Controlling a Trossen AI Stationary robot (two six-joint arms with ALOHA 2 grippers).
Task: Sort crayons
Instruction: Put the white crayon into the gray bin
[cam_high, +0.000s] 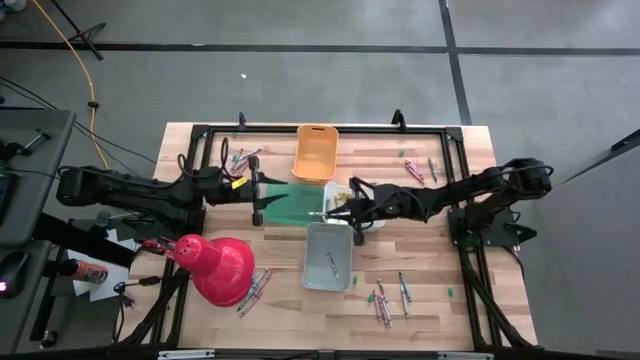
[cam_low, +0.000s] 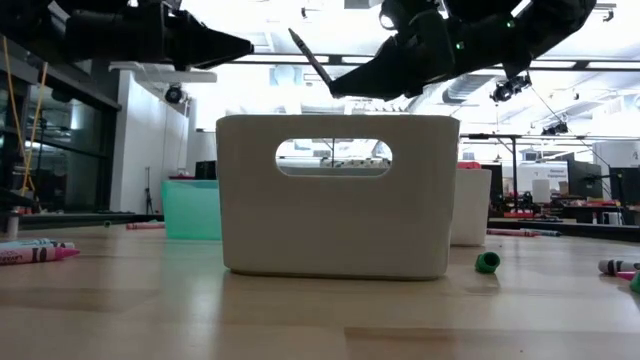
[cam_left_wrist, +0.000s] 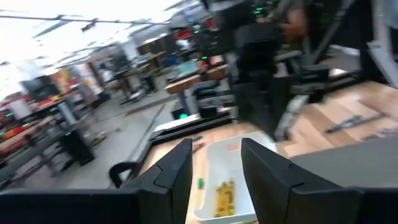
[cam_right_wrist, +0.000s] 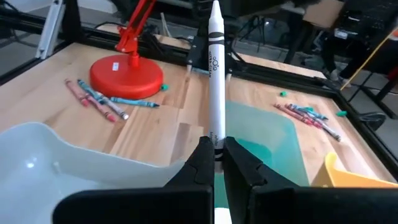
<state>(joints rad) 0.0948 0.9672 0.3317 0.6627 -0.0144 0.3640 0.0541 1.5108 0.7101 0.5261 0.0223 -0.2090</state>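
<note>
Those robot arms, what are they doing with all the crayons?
They are sorting crayons into bins. The right gripper is pinching a white crayon and holding it up above the bins. The left gripper is open and empty, over the green bin. The grey bin has a crayon or two inside.

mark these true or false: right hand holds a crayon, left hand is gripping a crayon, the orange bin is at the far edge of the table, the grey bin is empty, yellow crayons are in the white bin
1. The right hand holds a crayon. True: it is shut on a white crayon.
2. The left hand is gripping a crayon. False: its fingers stand apart with nothing between them.
3. The orange bin sits at the far edge of the table. True.
4. The grey bin is empty. False: at least one crayon lies inside it.
5. Yellow crayons lie in the white bin. True.
</note>
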